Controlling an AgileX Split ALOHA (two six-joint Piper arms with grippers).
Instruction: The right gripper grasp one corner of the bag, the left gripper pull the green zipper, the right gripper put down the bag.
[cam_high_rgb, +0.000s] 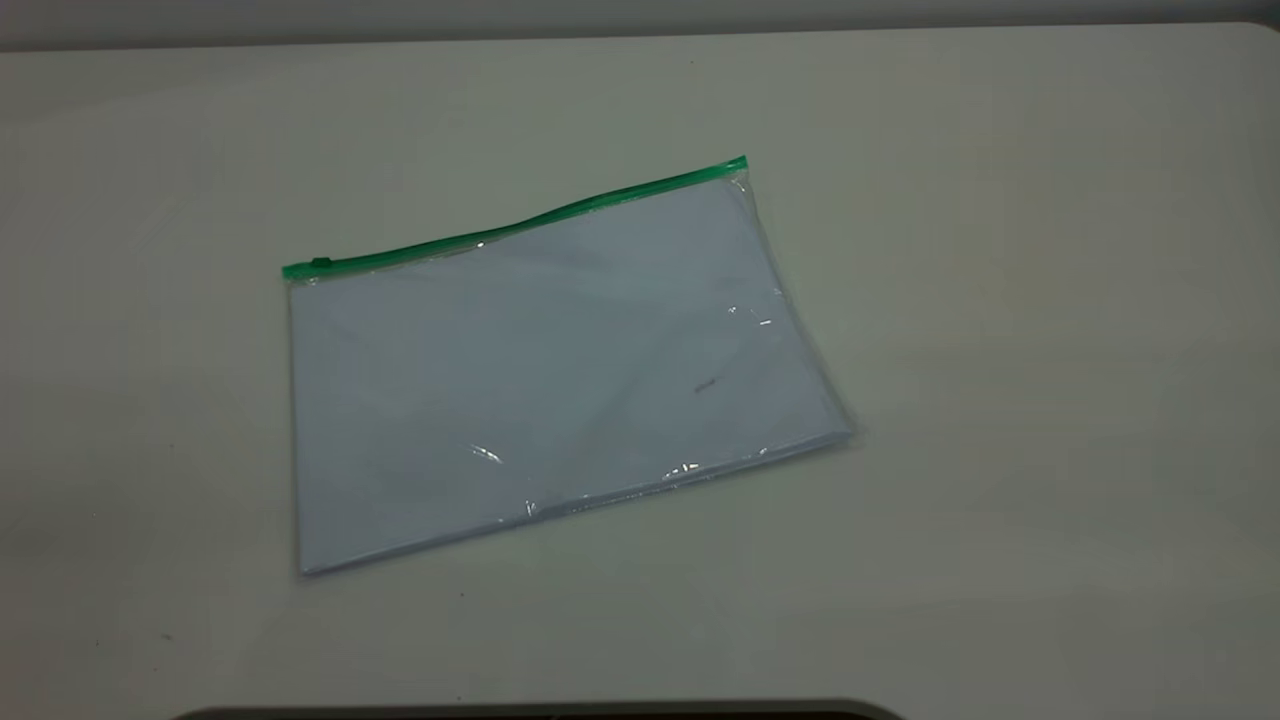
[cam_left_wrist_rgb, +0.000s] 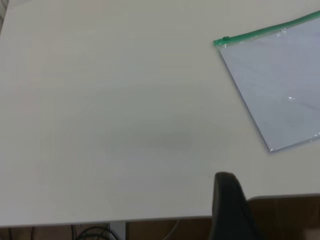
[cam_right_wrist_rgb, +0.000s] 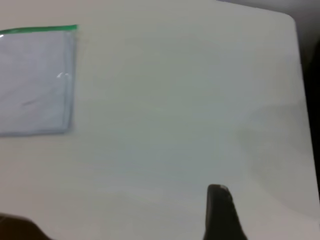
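Note:
The bag (cam_high_rgb: 560, 370) lies flat on the pale table (cam_high_rgb: 1000, 300), a clear bluish-white pouch. Its green zipper (cam_high_rgb: 520, 225) runs along the far long edge, with the slider tab (cam_high_rgb: 320, 264) at the left end. Neither gripper shows in the exterior view. In the left wrist view only a black tip of the left gripper (cam_left_wrist_rgb: 226, 181) shows near the table's edge, well apart from the bag (cam_left_wrist_rgb: 280, 85) and its slider tab (cam_left_wrist_rgb: 226, 39). In the right wrist view only a black tip of the right gripper (cam_right_wrist_rgb: 218, 193) shows, far from the bag (cam_right_wrist_rgb: 35, 82) and the zipper's end (cam_right_wrist_rgb: 70, 28).
The table's rounded corner (cam_right_wrist_rgb: 292, 22) and side edge show in the right wrist view. The table's near edge (cam_left_wrist_rgb: 100, 222) shows in the left wrist view, with cables below it. A dark curved rim (cam_high_rgb: 540, 712) sits at the exterior view's bottom.

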